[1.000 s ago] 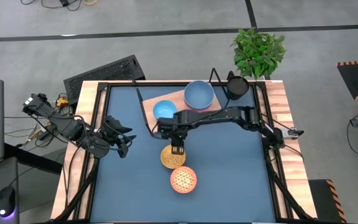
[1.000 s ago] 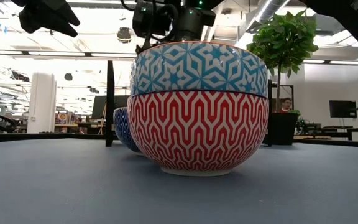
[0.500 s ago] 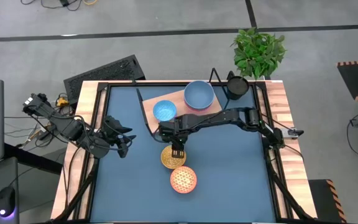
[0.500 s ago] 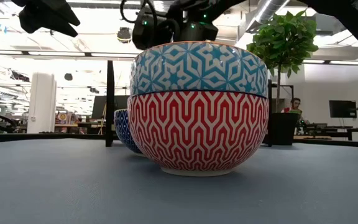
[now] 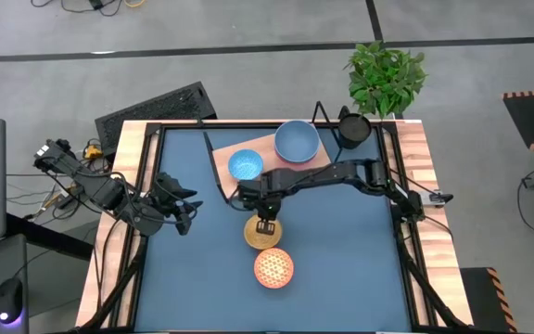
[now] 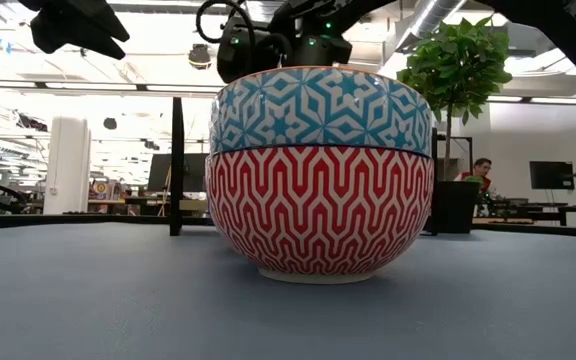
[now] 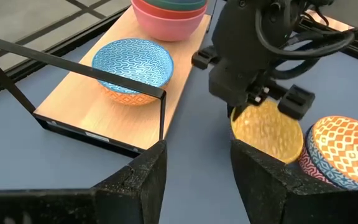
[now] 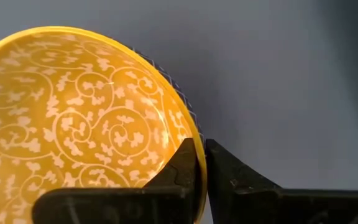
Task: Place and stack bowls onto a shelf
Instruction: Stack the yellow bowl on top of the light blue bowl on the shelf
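My right gripper (image 5: 265, 225) is shut on a yellow-inside bowl (image 5: 263, 236) with a blue-patterned outside, at the middle of the blue mat. The bowl also shows in the left wrist view (image 7: 267, 129). Just nearer stands a stack of two patterned bowls (image 5: 273, 267), a red zigzag one under a blue star one (image 6: 320, 175). The light-wood shelf (image 5: 265, 148) at the far side carries a blue-patterned bowl (image 5: 245, 165) and a stack topped by a light blue bowl (image 5: 297, 141). My left gripper (image 5: 185, 215) is open and empty at the table's left. My right gripper pinches the yellow bowl's rim (image 8: 194, 134) on its far side, one finger (image 8: 185, 168) inside the bowl and one outside. The fingers come from above, pointing down. The bowl looks tilted in the left wrist view. I cannot tell whether its base touches the mat.
A small black pot (image 5: 353, 128) and a green plant (image 5: 386, 76) stand at the far right corner. The shelf's black wire frame (image 7: 164, 118) rises at its near-left end. The mat has open room on its left and right parts.
My right gripper has come down a little and shut on the yellow bowl's rim. In the low view the bowl, which showed left of the near stack, is now hidden behind it.
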Motion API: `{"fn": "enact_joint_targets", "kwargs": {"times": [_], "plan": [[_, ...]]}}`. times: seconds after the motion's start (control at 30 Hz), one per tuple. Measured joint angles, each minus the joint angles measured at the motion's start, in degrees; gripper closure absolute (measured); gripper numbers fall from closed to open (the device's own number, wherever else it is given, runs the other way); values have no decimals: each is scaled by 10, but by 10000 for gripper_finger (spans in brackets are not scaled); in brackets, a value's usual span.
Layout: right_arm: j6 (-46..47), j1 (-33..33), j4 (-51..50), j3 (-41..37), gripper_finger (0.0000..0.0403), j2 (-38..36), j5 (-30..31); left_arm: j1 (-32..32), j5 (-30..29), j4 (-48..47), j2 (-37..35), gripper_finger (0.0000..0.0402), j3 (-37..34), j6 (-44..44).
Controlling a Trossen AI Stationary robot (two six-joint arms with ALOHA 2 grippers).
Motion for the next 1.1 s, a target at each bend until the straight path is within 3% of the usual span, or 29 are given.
{"fn": "enact_joint_targets", "kwargs": {"times": [0.27,0.57,0.87,1.1], "plan": [[-46,-25,-96,109,366,-3,3,0,0,-1,0,239,0,4],[-90,-74,-196,283,366,-4,21,0,0,-9,0,239,0,7],[-78,-169,-116,282,366,-7,70,0,3,-14,0,239,0,2],[-71,-189,-51,283,366,1,44,0,-5,-17,0,239,0,2]]}}
